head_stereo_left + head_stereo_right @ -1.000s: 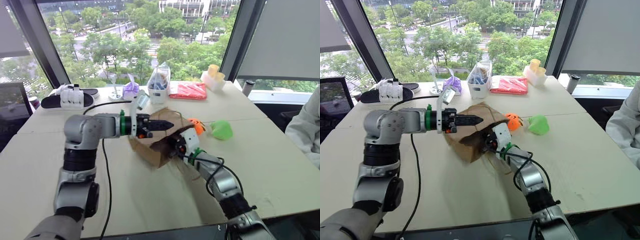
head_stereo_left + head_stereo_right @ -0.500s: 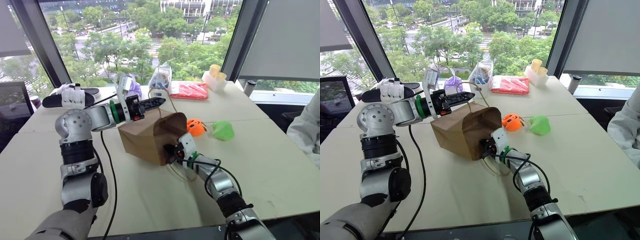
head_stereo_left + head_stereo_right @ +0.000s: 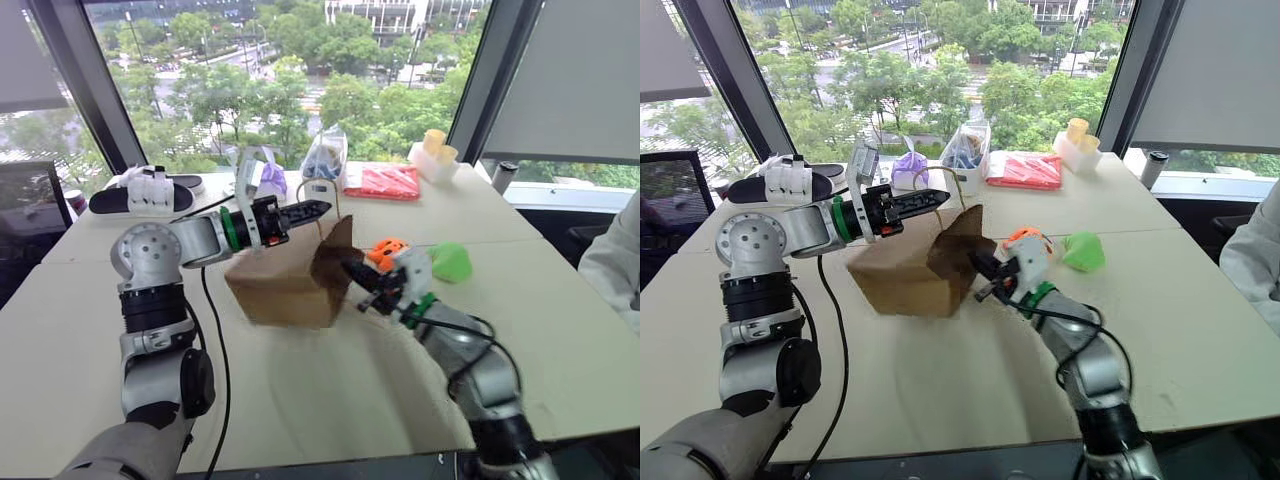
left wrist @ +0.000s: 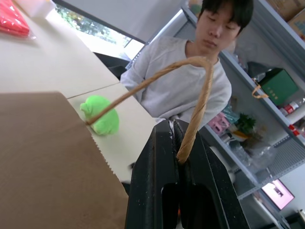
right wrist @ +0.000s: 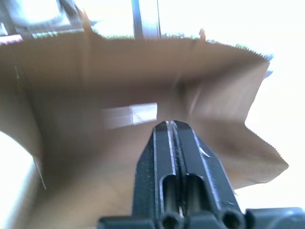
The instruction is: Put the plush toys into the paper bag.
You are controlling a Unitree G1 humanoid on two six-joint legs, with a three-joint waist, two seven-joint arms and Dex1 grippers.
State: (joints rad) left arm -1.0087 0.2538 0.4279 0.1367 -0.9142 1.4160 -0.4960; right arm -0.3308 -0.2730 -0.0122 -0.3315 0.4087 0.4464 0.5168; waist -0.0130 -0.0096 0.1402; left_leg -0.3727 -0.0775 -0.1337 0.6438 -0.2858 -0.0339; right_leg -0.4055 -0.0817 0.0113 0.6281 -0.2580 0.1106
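Paper bag: a plain brown kraft paper bag (image 3: 285,285) is seen lying on its side on the pale surface (image 3: 330,400), its dark mouth turned toward the robot's right arm.
Handle: a thin twine loop handle (image 4: 195,102) is seen rising from the bag's serrated edge and passing between the left fingers.
Left gripper (image 3: 318,208): the black fingers (image 4: 157,181) are pressed together on the twine handle, above the bag's upper edge.
Right gripper (image 3: 352,270): the two black fingers (image 5: 167,162) are held together with nothing between them, at the bag's mouth; in the blurred wrist view it cannot be said for certain whether the tips are inside the opening.
Orange toy: a round bright orange plush toy with dark markings (image 3: 384,251) is seen on the surface just beyond the right wrist, outside the bag.
Green toy: a rounded light green plush toy (image 3: 450,262) lies on the surface beside the orange one, also outside the bag.
Background: a red packet (image 3: 381,182) and a clear plastic bag of blue items (image 3: 322,160) are seen near the window edge; a person in a light grey top (image 4: 186,90) is seated past the surface's right side.
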